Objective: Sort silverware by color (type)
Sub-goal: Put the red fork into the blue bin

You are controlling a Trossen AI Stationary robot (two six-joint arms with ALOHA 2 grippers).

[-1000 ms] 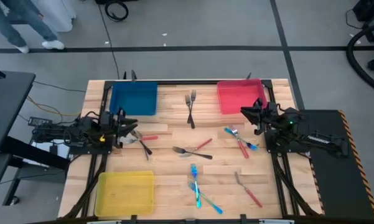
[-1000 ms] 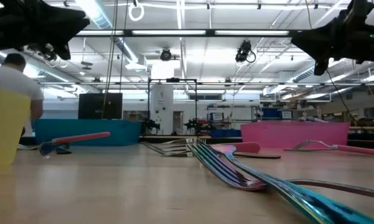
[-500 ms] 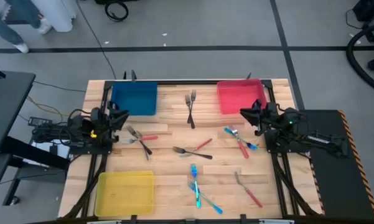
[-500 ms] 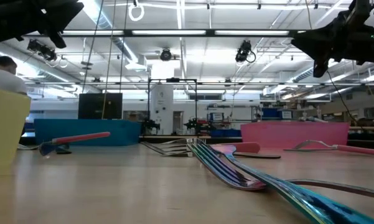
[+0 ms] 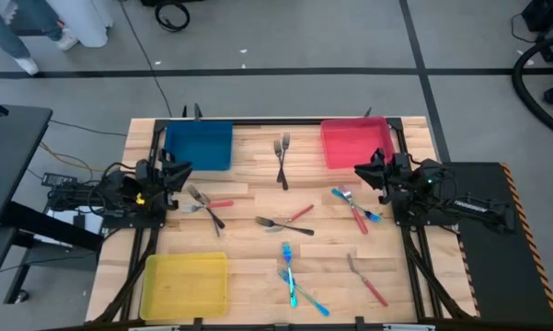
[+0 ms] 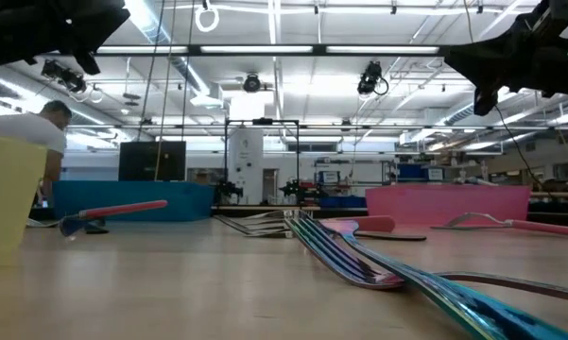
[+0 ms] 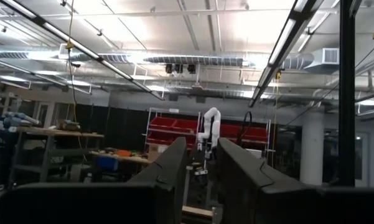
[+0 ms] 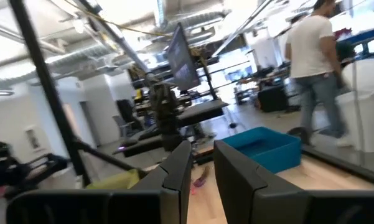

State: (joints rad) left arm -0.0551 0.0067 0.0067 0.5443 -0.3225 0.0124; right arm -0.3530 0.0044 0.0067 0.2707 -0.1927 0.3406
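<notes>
We look down on a wooden table [image 5: 258,276] with the silverware scattered across its middle, none of it in a tray. A pair of grey forks [image 5: 282,158] lies between the blue tray [image 5: 199,145] and the red tray [image 5: 354,142]. Near the table's left edge a red-handled piece [image 5: 216,204] crosses a grey one [image 5: 202,206], and crossed grey and red pieces [image 5: 288,222] sit at the centre. Blue and red utensils [image 5: 356,208] lie below the red tray, blue ones [image 5: 294,278] right of the yellow tray [image 5: 185,285], and one red-handled fork [image 5: 366,280] lies near the front right.

The left gripper [image 5: 178,174] hangs at the left edge (just beside the blue tray's corner), its fingers [image 7: 168,171] parted by a narrow gap and holding nothing. The right gripper [image 5: 361,169] hovers by the red tray's near corner, likewise slightly apart and empty.
</notes>
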